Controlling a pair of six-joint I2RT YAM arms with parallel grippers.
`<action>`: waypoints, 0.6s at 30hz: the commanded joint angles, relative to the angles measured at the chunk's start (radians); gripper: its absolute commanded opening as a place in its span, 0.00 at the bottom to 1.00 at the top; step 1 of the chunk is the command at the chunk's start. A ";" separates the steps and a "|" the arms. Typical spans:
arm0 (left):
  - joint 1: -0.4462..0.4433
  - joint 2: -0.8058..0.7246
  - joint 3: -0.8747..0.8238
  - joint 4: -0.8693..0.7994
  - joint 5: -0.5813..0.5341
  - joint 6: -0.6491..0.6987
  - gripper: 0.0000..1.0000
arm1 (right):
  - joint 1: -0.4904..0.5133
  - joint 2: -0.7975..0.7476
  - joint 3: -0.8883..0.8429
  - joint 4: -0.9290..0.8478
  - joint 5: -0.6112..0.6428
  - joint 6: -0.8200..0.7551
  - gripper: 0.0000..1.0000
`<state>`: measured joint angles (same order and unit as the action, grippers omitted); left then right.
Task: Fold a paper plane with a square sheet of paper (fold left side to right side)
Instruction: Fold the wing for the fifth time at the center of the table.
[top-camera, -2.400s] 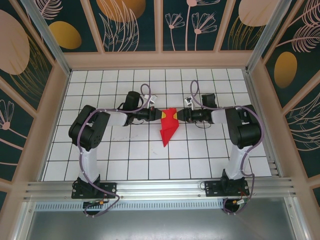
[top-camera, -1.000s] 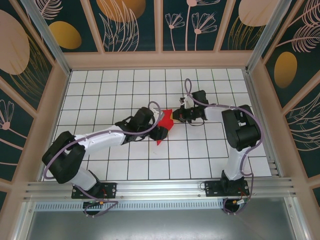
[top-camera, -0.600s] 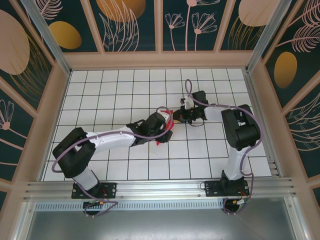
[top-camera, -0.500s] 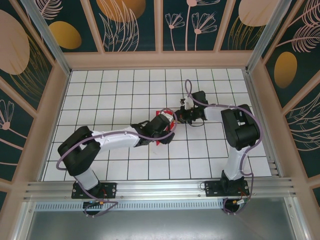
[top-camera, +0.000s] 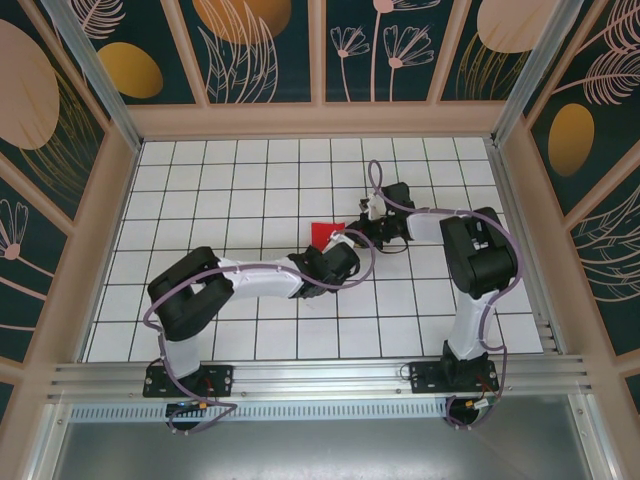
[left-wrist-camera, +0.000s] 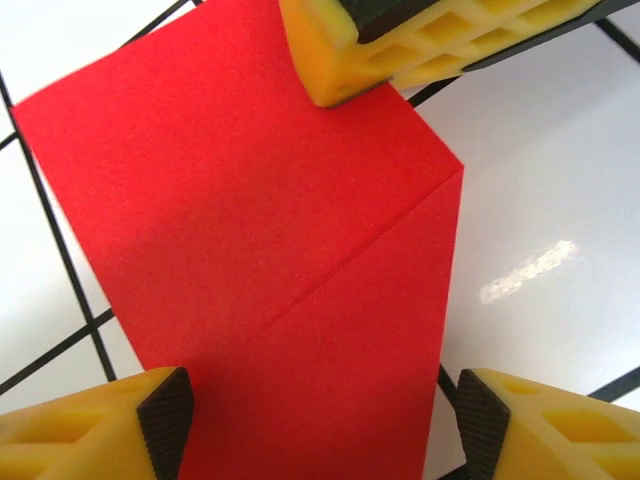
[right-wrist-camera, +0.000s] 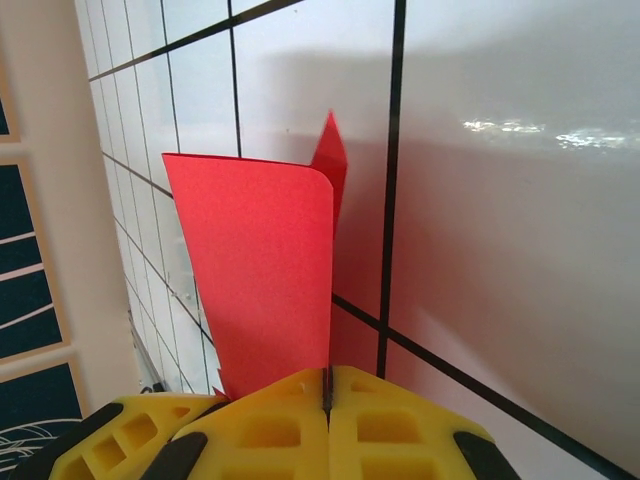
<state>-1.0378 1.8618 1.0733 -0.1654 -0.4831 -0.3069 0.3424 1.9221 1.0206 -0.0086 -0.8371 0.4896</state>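
From above, the red sheet of paper (top-camera: 321, 235) sits near the middle of the white gridded surface (top-camera: 220, 180). We see only a small red corner of it, to the upper left of the left arm's wrist. The rest is hidden under that wrist and the left hand (top-camera: 343, 262), whose fingers we cannot make out here. The right hand (top-camera: 354, 233) reaches in from the right, its tips too small to judge.

The left wrist view is clearer. The sheet (left-wrist-camera: 250, 230) lies folded, with a diagonal crease running from the lower left to its right corner. Its lower end is cut off by the bottom edge of the frame. The left hand (left-wrist-camera: 320, 425) stands wide open, one yellow finger (left-wrist-camera: 90, 430) at the lower left and the other at the lower right, gripping nothing. Whether the pads touch the paper we cannot tell. At the top, the right hand's yellow finger (left-wrist-camera: 420, 40) meets the sheet's upper edge.

In the right wrist view the right hand (right-wrist-camera: 327, 385) is closed tight on the near edge of the sheet (right-wrist-camera: 260, 270). A second red tip peeks out from behind it.
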 joint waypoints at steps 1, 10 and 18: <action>-0.011 0.020 0.017 -0.034 -0.073 0.011 0.70 | 0.009 0.016 0.027 -0.015 -0.004 0.012 0.00; -0.018 0.039 0.011 -0.033 -0.069 0.003 0.53 | 0.011 0.023 0.033 -0.029 -0.001 0.005 0.00; -0.017 0.051 0.010 -0.024 -0.058 -0.005 0.37 | 0.013 0.025 0.039 -0.046 -0.007 -0.011 0.00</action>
<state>-1.0477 1.8977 1.0737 -0.1764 -0.5289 -0.3073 0.3462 1.9331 1.0279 -0.0166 -0.8371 0.4885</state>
